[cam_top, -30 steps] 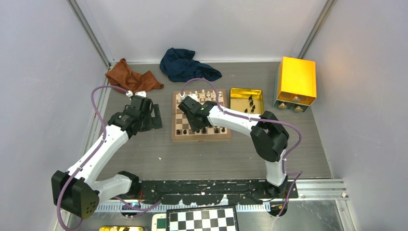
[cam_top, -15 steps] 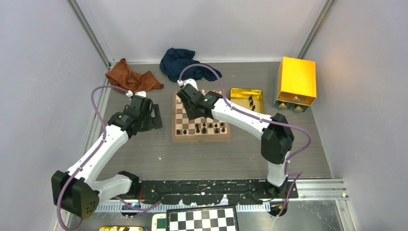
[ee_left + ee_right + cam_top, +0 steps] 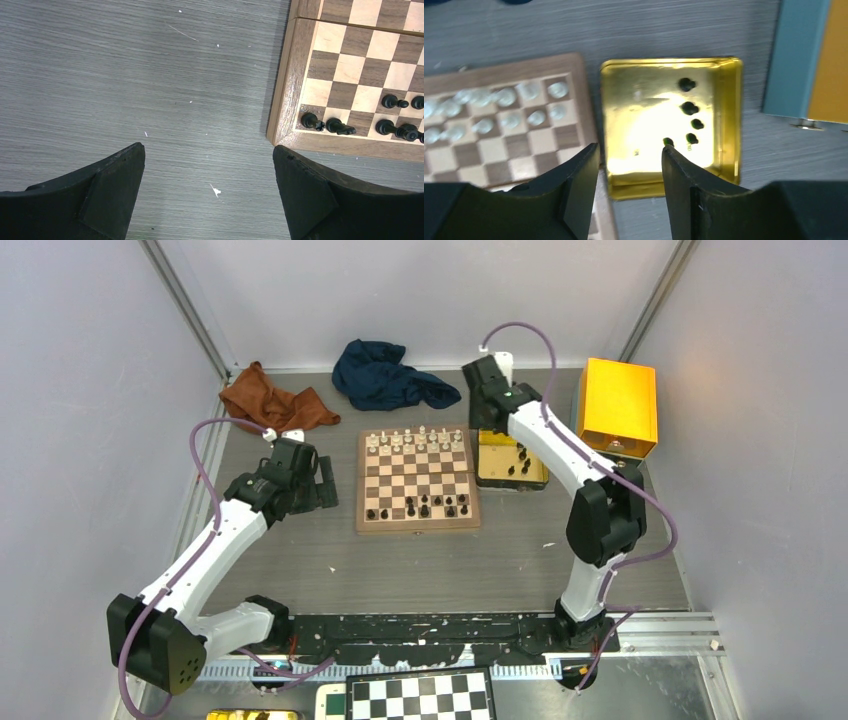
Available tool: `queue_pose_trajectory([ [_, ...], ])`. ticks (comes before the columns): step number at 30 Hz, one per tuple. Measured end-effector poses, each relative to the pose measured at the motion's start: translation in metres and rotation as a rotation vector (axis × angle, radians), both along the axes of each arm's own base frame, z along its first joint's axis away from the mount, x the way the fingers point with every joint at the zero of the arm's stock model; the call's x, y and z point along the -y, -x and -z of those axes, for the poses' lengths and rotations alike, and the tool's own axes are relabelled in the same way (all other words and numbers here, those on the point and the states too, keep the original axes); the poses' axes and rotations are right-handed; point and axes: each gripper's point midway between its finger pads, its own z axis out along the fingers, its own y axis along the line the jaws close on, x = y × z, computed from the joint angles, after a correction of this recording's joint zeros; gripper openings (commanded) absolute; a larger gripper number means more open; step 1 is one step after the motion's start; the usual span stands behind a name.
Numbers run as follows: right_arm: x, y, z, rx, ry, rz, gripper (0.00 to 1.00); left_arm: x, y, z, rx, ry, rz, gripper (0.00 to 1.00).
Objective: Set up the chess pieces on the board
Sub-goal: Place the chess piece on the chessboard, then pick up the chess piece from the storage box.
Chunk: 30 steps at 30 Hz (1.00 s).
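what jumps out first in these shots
The wooden chessboard in the middle of the table draws the eye, pale pieces along its far rows and black pieces near its front edge. Right of it a shiny gold tray holds a few more black pieces, with the right tool hanging open above it. A bright yellow box sits far right.

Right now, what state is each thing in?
board, flat, partly set
black chess pieces, some on near rows, others in tray
gold tray, holding loose black pieces
left tool, open, empty, beside board
right tool, open, empty, above tray
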Motion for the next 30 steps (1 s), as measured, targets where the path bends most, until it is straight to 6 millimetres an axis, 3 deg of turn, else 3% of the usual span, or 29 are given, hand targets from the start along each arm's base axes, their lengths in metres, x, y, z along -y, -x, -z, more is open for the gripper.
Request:
queue_pose_trajectory([
  [3,0.04,-0.012,0.007,-0.01,0.008,0.096,0.61,0.0,0.0,0.0,0.0,0.0,0.0,1.0],
  [9,0.079,-0.03,0.036,-0.052,0.003,0.196,0.62,0.0,0.0,0.0,0.0,-0.002,0.002,1.0],
  [17,0.097,-0.041,0.08,-0.129,-0.016,0.238,0.61,0.0,0.0,-0.001,0.001,-0.002,0.002,1.0],
  [30,0.113,-0.053,0.11,-0.157,-0.046,0.27,0.52,0.0,-0.002,0.0,-0.008,-0.01,0.002,1.0],
])
